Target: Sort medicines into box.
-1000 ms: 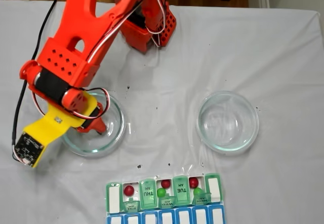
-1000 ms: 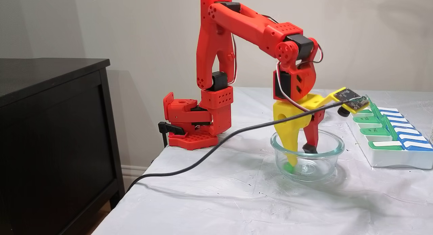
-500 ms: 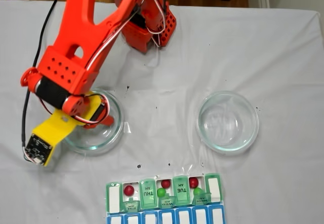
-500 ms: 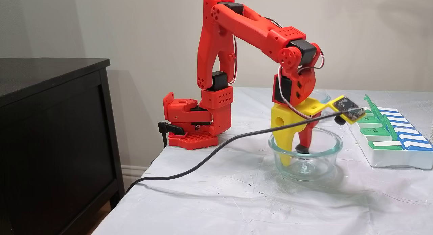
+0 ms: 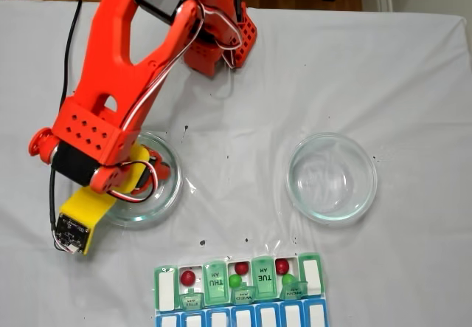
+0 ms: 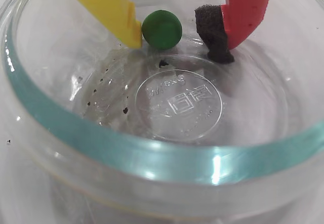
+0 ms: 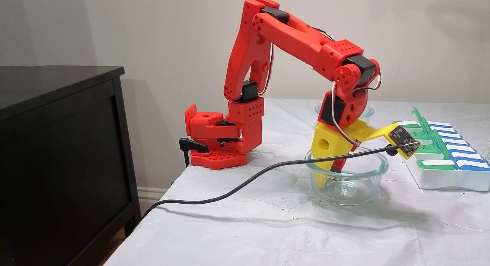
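One green medicine ball (image 6: pixel 162 29) lies inside the left glass dish (image 5: pixel 174 188) (image 7: pixel 377 169), near its wall. My gripper (image 6: pixel 177 49) (image 7: pixel 331 173) reaches down into that dish and stands open around the ball. The yellow finger (image 6: pixel 119 11) touches the ball, while a small gap separates it from the black foam pad (image 6: pixel 212 32) on the red finger. The box (image 5: pixel 164 286) (image 7: pixel 440 178) sits at the table's near edge in a fixed view, three of its lids up. It holds red balls (image 5: pixel 188 277) (image 5: pixel 241 268) (image 5: pixel 282 266) and green balls (image 5: pixel 235 280) (image 5: pixel 288 279).
A second round glass dish (image 5: pixel 371 183) stands to the right of the first in a fixed view. The arm's red base (image 7: pixel 214 143) is at the table's back. A black cable (image 7: pixel 229 189) trails from the wrist camera across the white cloth. A dark cabinet (image 7: pixel 57 143) stands beside the table.
The arm has leaned forward and the wrist tilted. The gripper shifted toward the dish's rear wall. The dish slid a little, and the green ball stayed beside the yellow finger.
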### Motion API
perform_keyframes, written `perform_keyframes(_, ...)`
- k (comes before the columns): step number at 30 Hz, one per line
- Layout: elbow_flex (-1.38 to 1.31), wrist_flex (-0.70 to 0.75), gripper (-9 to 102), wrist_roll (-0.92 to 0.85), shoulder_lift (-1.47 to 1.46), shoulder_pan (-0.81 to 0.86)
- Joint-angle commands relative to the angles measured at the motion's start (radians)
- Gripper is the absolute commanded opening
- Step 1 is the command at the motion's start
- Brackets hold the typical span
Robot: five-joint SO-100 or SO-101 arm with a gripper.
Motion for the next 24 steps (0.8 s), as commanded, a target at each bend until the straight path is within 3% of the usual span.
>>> perform_keyframes(1, -0.025, 0.035, 5, 0.008, -0.005, 0.002)
perform_keyframes(13, 0.014, -0.005, 0, 0.032, 0.026, 0.003)
perform_keyframes(18, 0.094, -0.137, 0, 0.078, 0.196, -0.009)
perform_keyframes(24, 0.184, -0.334, 0, 0.318, 0.468, -0.038)
